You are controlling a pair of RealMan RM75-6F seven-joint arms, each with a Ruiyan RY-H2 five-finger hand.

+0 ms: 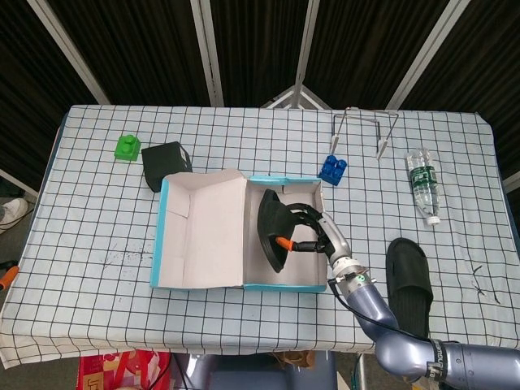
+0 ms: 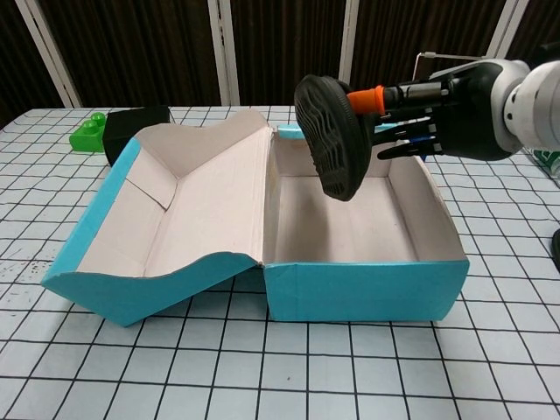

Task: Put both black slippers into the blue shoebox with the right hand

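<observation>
Risk: right hand (image 2: 437, 109) holds one black slipper (image 2: 331, 136) on edge above the blue shoebox (image 2: 363, 289). Early release may leave it propped against the wall, crowding the second slipper (image 1: 409, 286).

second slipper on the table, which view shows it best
The head view: the second slipper lies whole on the table, right of the blue shoebox, sole down. In the chest view only a dark sliver of it shows at the right edge.

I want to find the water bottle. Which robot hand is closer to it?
Right. The right hand is over the blue shoebox, left of the water bottle; the left hand just shows at the left edge of the head view.
</observation>
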